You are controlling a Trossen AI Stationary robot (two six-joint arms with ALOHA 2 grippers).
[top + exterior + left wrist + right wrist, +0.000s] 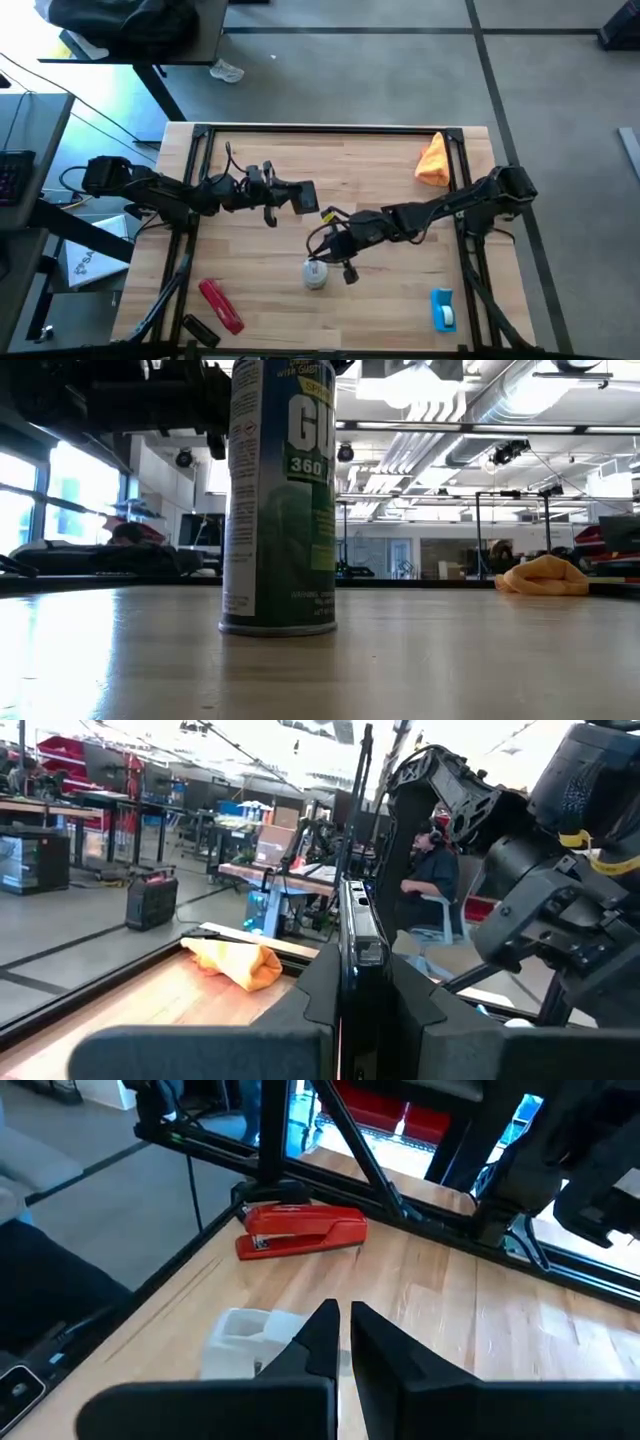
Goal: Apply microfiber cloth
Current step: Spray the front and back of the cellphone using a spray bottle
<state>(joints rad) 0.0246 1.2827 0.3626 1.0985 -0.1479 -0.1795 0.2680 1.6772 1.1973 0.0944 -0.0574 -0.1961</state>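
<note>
The orange microfiber cloth [433,160] lies crumpled on the table near its far right corner, touched by no gripper; it also shows in the low view [545,575] and the left wrist view [235,960]. My left gripper [288,193] hangs over the table's middle, shut on a thin dark flat object [306,195]. A green spray can [280,500] with a white cap [315,275] stands upright on its base near the table's middle front. My right gripper [325,258] hovers at the can's top with its fingers shut [345,1325], the white cap [240,1340] just beside them. My left gripper pinches the thin dark flat object [347,945] between its two fingers, seen edge-on in the wrist view. The object stands out beyond the fingertips, clear of the table. My right gripper has its shut fingers next to the can's white cap; whether they touch it I cannot tell.
A red stapler [220,303] and a small black item [200,330] lie at the near left. A blue-and-white item [443,308] lies at the near right. A black frame rail [330,130] runs around the table. A seated person [432,880] shows in the room beyond.
</note>
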